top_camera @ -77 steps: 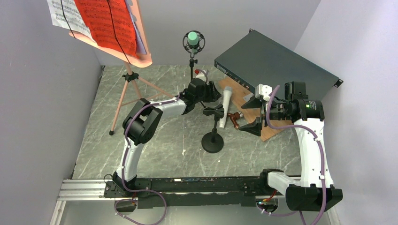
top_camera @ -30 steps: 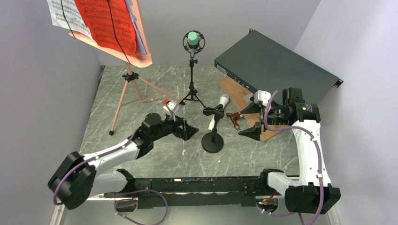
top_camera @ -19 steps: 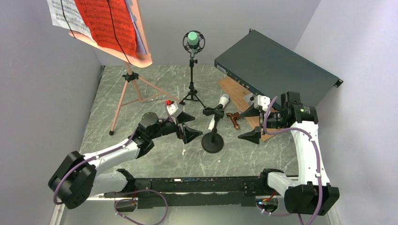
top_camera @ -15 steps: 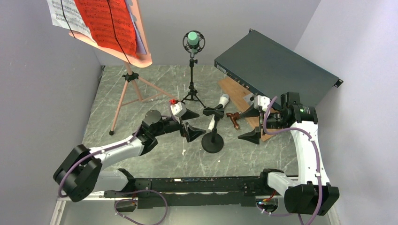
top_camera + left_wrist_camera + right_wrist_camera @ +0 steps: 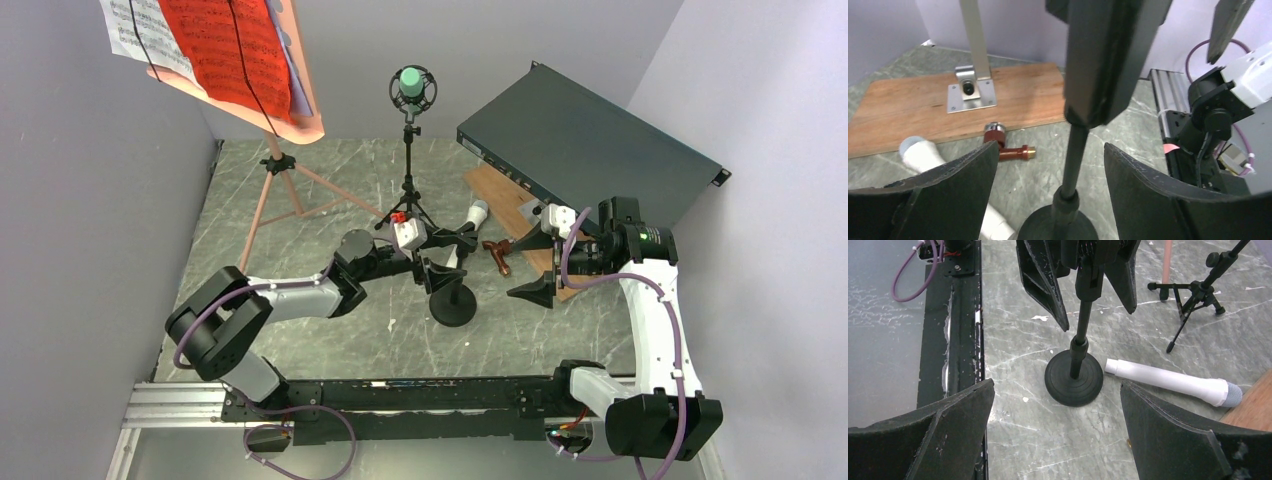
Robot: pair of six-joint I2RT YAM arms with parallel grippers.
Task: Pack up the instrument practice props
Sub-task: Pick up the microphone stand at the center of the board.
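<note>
- Left end effector [image 5: 1050, 165]: jaws stand open, one to each side of the post of the round-base microphone mount [image 5: 452, 303]. Neither jaw touches the post. In the left wrist view the post sits nearer one finger than the other.
- Round-base microphone mount: stands on the tabletop [image 5: 330, 330] in the middle of the work area, base flat, post upright. Its long axis is vertical and runs squarely through the gap between the jaws, with the clip head above them.
- Right end effector [image 5: 533, 257]: jaws wide open and holding nothing. It hovers beside the mount on the side opposite the left arm, over the near edge of the wooden board [image 5: 497, 186]. It is well clear of the post, so the left arm is the nearer.
- White microphone [image 5: 470, 222]: lies flat on the tabletop, just beside the mount's base, head end toward the wooden board.
- Green microphone [image 5: 411, 82]: sits in the tripod mount [image 5: 410, 195], further back and apart from both arms.
- Pink music tripod [image 5: 275, 190]: stands at the far left, carrying the red page [image 5: 230, 45], white page [image 5: 130, 30] and lavender page [image 5: 298, 85].
- Judgement: the step in hand is a grasp of the round-base mount by its post. The jaws need only close, and the off-centre post may shift or tilt as they meet it.
- Judgement: packing is at an early stage. No prop appears stowed.
</note>
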